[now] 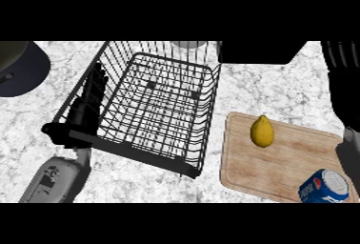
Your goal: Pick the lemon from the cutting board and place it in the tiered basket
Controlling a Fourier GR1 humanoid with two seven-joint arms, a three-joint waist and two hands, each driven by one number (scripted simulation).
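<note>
While the marble tabletop (281, 86) is carrying everything, the basket (158, 112) is taking up the most room, standing as a black wire frame with a deep open tray. Its left side is hiding most of the left hand (88, 102), which is showing only as a dark shape through the wires, so I cannot tell whether that hand is released or clenched. To the far side of that hand, across the basket, the board (277, 159) is lying flat with the lemon (262, 131) resting near its upper edge, well apart from both hands. Only a dark strip of the right hand (346, 102) is showing at the view's right edge, beyond the board, and its state cannot be told either. Nearest that strip, a can (325, 187) is sitting at the board's lower corner. By my judgement the lemon is handling as light, stiff and smooth-skinned, likely to roll; taking it across its broad middle, not the pointed ends, looks safest.
</note>
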